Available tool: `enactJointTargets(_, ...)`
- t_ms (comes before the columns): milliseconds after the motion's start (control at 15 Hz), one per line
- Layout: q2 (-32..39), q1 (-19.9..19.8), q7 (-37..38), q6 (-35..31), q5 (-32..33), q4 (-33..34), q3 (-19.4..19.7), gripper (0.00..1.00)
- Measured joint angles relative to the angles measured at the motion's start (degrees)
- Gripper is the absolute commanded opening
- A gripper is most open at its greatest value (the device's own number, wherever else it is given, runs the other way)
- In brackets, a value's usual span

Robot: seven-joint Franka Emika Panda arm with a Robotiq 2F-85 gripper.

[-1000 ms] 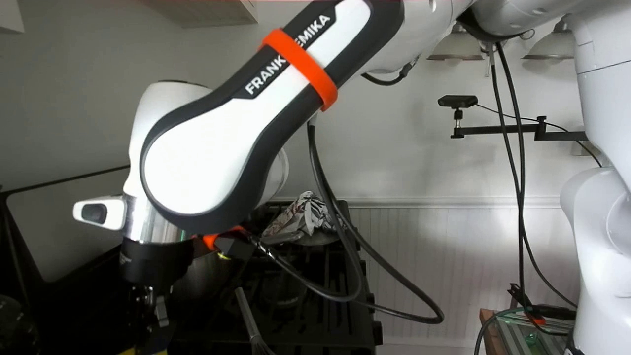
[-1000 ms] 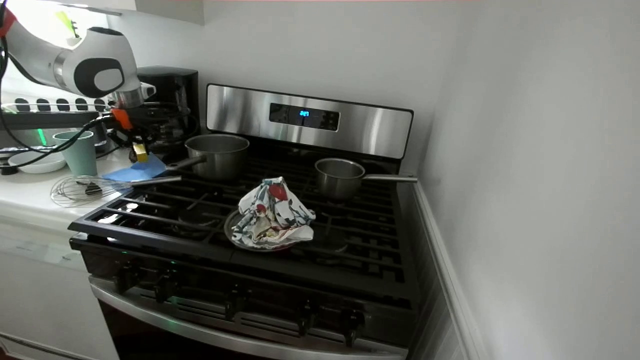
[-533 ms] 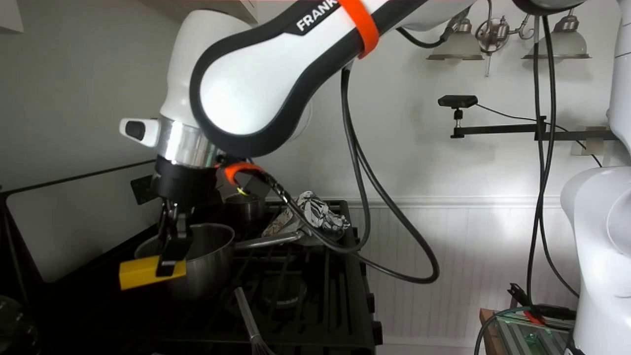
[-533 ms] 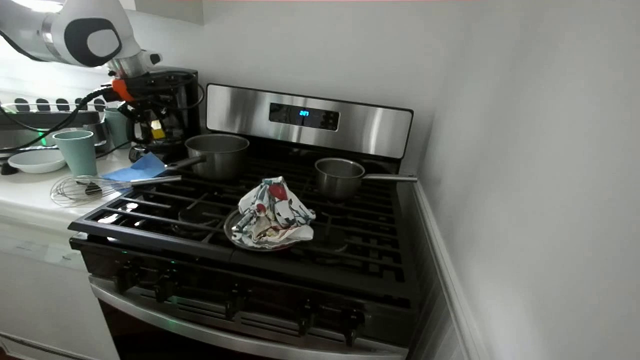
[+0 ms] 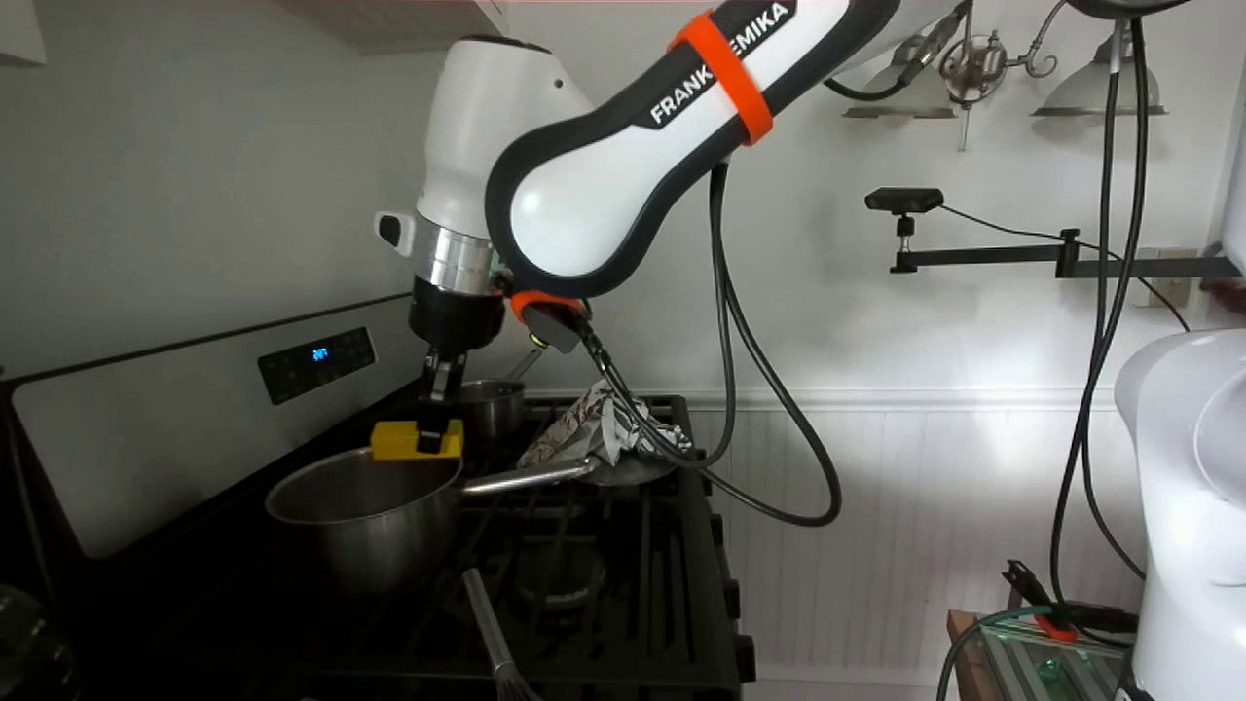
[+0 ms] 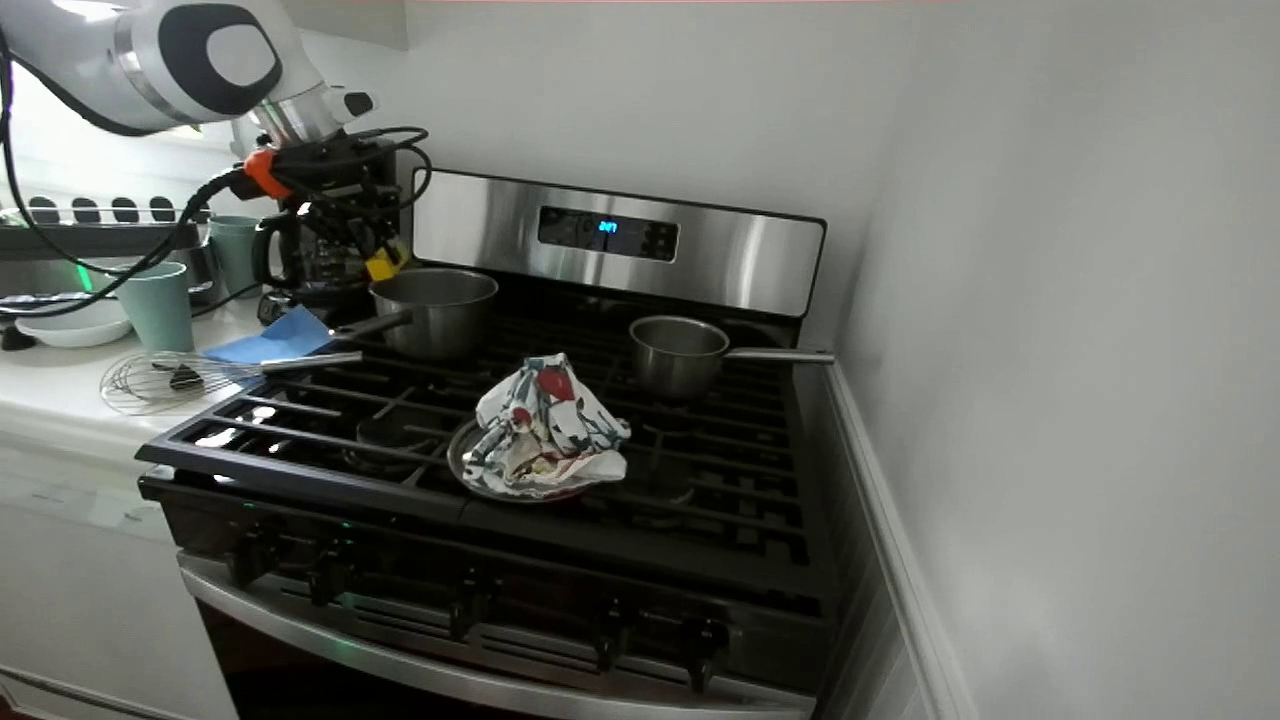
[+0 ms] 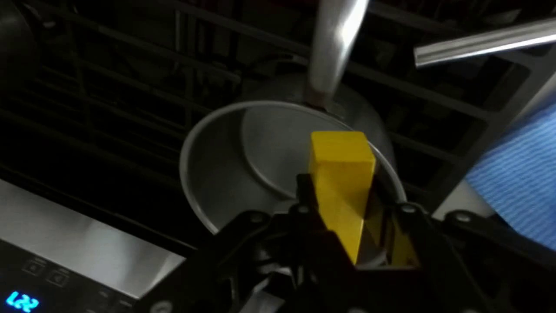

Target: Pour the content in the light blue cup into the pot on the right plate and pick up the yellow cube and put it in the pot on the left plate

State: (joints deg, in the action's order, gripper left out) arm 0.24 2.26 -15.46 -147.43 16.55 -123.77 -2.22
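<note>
My gripper (image 5: 430, 440) is shut on the yellow cube (image 7: 341, 178), a long block held between both fingers. The block also shows in both exterior views (image 5: 391, 441) (image 6: 381, 265), just above the rim of the larger steel pot (image 6: 440, 325) on the left burner. In the wrist view, the block overlaps the right side of that pot's opening (image 7: 213, 174); the visible inside looks bare. The smaller pot (image 6: 680, 365) stands on the right burner; its visible inside looks empty. A pale blue-green cup (image 6: 158, 315) stands upright on the counter, with a similar cup (image 6: 235, 250) behind it.
A pan holding a patterned cloth (image 6: 550, 430) sits at the stove's front middle. A whisk (image 6: 200, 375) and a blue cloth (image 6: 275, 340) lie left of the stove. A coffee maker (image 6: 335, 250) stands behind the arm. The larger pot's handle (image 5: 531, 475) points frontward.
My gripper has risen from low over the counter beside the stove and moved across to the larger pot's rim, carrying the yellow block. Pots, cups and cloths have not moved.
</note>
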Motion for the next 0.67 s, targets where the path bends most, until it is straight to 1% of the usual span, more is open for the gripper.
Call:
enactJointTargets(133,0.7,-0.4,4.1,0.0,2.3,0.0,0.5,0.31)
enactJointTargets(333,1.1,-0.3,5.7,0.0,2.8,0.1,0.4,0.31)
enactJointTargets(400,1.1,-0.3,5.8,0.0,2.8,0.2,0.4,0.08)
enactJointTargets(667,1.4,-0.3,5.7,0.4,2.2,0.5,0.4,0.08)
